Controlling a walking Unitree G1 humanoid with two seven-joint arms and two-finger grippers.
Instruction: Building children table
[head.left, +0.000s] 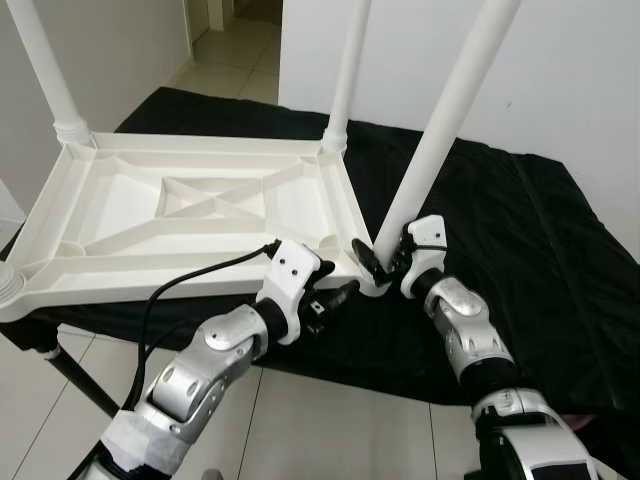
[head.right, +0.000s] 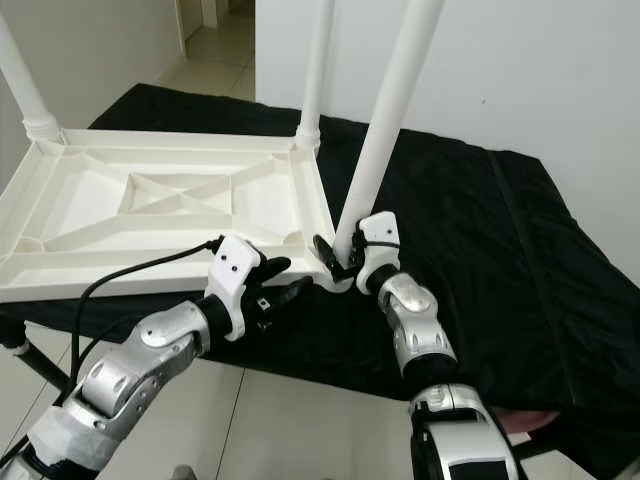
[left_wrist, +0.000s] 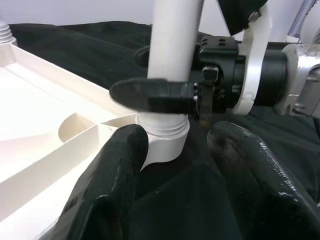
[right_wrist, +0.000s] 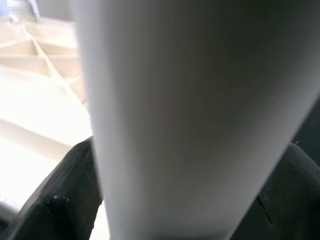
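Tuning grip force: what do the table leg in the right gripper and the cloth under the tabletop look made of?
Table leg: likely moulded plastic, smooth white, soft sheen, held by the right gripper. Cloth: black woven fabric, matte, creased.

both arms reach forward, right gripper (head.left: 378, 262) clamped closed, left gripper (head.left: 335, 283) beside it with fingers spread

The left gripper (left_wrist: 175, 175) hangs with its two black fingers (left_wrist: 112, 185) spread apart, just short of the white corner socket (left_wrist: 162, 135) of the tabletop (left_wrist: 45, 130). The right gripper (left_wrist: 200, 95) clamps the white leg (left_wrist: 175, 40) right above that socket, over the black cloth (left_wrist: 75, 50)
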